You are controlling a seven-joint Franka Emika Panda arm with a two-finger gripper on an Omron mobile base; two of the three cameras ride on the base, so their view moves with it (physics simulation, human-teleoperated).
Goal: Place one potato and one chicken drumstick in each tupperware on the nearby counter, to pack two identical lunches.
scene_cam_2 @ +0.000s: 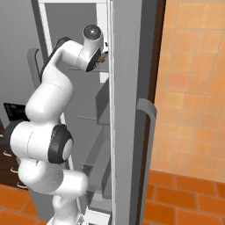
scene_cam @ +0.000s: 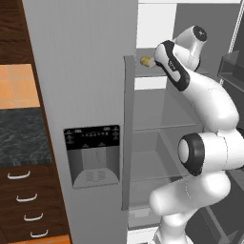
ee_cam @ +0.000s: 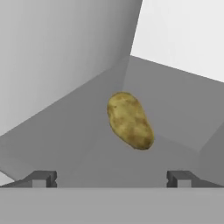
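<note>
Reaching into the open fridge [scene_cam: 95, 71], I hold my gripper [ee_cam: 111, 178] near a potato [ee_cam: 130, 120] on the upper shelf [scene_cam: 147, 71]. My fingers [ee_cam: 43, 178] are spread wide, gripping nothing, and the potato lies beyond them.

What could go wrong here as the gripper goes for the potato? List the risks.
1. The potato lies on a smooth fridge shelf close to the back corner; the open gripper could nudge it so it rolls away instead of seating between the fingers.
2. The arm reaches in beside the open fridge door; the elbow may clip its edge on the way out.
</note>
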